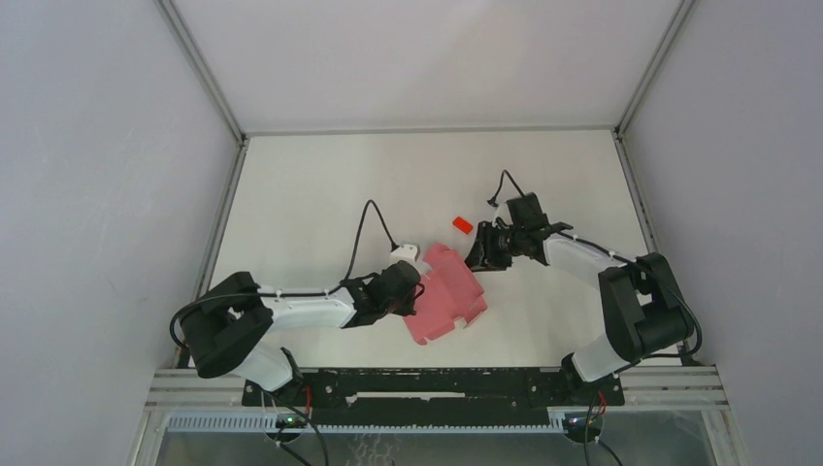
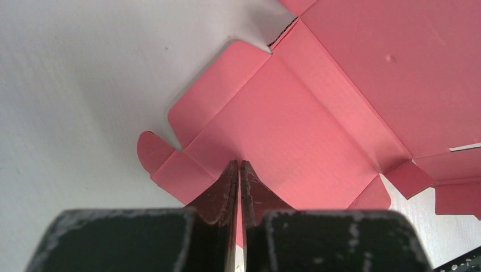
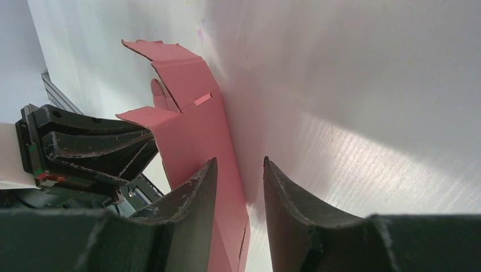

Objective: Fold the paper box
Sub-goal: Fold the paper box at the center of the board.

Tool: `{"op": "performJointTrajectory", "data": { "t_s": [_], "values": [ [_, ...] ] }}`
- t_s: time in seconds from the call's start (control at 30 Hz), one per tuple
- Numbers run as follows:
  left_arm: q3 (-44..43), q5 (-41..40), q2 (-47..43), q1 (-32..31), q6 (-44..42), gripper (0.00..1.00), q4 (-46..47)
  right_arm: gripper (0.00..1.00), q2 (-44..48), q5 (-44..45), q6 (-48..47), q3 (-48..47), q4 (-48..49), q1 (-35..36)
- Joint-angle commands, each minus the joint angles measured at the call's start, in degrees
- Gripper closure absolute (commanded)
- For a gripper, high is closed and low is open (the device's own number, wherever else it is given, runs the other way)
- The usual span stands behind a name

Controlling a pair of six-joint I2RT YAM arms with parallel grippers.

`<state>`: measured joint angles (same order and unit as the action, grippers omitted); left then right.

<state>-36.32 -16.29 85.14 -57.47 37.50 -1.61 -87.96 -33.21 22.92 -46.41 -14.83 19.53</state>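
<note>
The paper box (image 1: 444, 297) lies partly opened near the middle of the desk (image 1: 320, 194), between the two arms, with some of its flaps raised. The left gripper (image 1: 415, 291) is pressed together with its tips against a pink panel at the box's left side; whether it nips the card's edge is hard to make out. The right gripper (image 1: 481, 254) is partly spread at the box's far right corner, with one finger (image 3: 193, 198) beside an upright panel and bare desk showing in the gap. A small red block (image 1: 463, 225) lies just beyond the box.
</note>
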Motion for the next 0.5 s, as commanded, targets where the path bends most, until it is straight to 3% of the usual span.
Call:
{"op": "performJointTrajectory", "data": {
  "t_s": [0.0, 0.47],
  "values": [
    [1.2, 0.1, -0.6, 0.0, -0.3, 0.92, 1.2, 0.56, 4.0, 1.2, 0.9, -0.2, -0.9, 0.5],
    [0.5, 0.6, 0.3, -0.1, -0.4, 0.92, 1.2, 0.56, 7.8, 3.0, 0.7, -0.2, -3.8, 3.8]
  ]
}}
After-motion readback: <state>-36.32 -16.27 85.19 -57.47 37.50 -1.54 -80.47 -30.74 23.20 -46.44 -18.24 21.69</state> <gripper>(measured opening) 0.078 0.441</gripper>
